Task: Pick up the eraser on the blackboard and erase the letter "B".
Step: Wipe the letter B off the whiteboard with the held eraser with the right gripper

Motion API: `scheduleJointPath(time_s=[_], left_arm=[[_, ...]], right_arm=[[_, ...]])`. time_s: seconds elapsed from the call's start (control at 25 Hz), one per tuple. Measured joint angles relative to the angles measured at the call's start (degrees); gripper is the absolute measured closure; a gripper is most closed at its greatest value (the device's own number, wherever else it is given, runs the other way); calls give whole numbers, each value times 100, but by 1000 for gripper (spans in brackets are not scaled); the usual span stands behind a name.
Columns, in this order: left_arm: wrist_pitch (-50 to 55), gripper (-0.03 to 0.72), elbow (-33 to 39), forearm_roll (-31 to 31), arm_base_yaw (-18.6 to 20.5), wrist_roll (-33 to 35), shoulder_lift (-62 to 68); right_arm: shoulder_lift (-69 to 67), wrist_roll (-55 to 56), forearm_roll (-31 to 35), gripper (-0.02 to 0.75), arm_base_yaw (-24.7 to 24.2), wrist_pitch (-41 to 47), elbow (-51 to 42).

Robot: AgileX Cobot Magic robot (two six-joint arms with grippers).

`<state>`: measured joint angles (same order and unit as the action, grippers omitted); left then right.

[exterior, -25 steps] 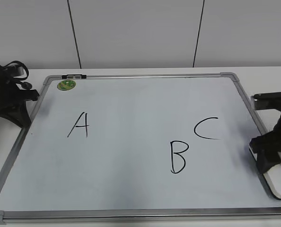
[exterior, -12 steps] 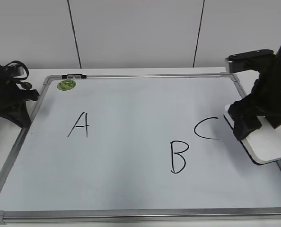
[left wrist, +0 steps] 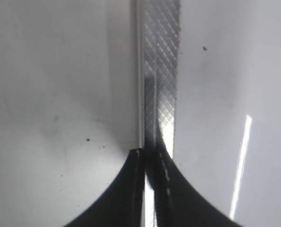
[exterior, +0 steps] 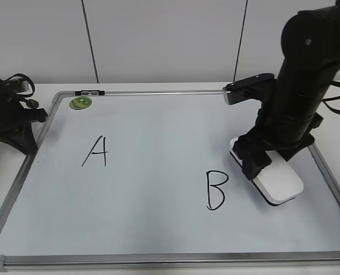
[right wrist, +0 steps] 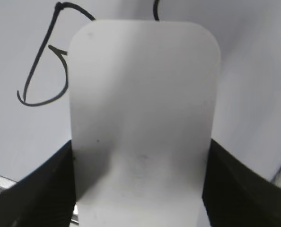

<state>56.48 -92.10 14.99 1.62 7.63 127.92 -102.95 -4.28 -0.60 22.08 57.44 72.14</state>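
Nearest you, along the front edge of the bench, runs the silver frame of the blackboard (exterior: 158,260). Just behind it, right of centre, you see the letter "B" (exterior: 215,190) whole and unsmeared. Beside it, toward the right edge, your right gripper (exterior: 270,156) is clamped on the eraser (exterior: 279,182); the black fingers (right wrist: 31,194) press its two long sides in the right wrist view, and the block's near end juts out toward you. The eraser sits just right of the B, not on its strokes — whether its dark underside touches the board you cannot tell. Further back on the left stands the letter "A" (exterior: 95,152), and beyond it the green sticker (exterior: 80,103) near the far left corner. Your left gripper (left wrist: 150,156) waits at the board's left frame — its fingers pressed together, holding nothing.
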Motion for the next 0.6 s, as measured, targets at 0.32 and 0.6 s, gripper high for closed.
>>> scheduleJointPath(time_s=[0.32,0.6], left_arm=[[0,666,0,0,0,0,0],[0,666,0,0,0,0,0]], right_arm=[[-981,-390,240,214,29,-82,732],[-1410,-578,478,214,29,-115,931]])
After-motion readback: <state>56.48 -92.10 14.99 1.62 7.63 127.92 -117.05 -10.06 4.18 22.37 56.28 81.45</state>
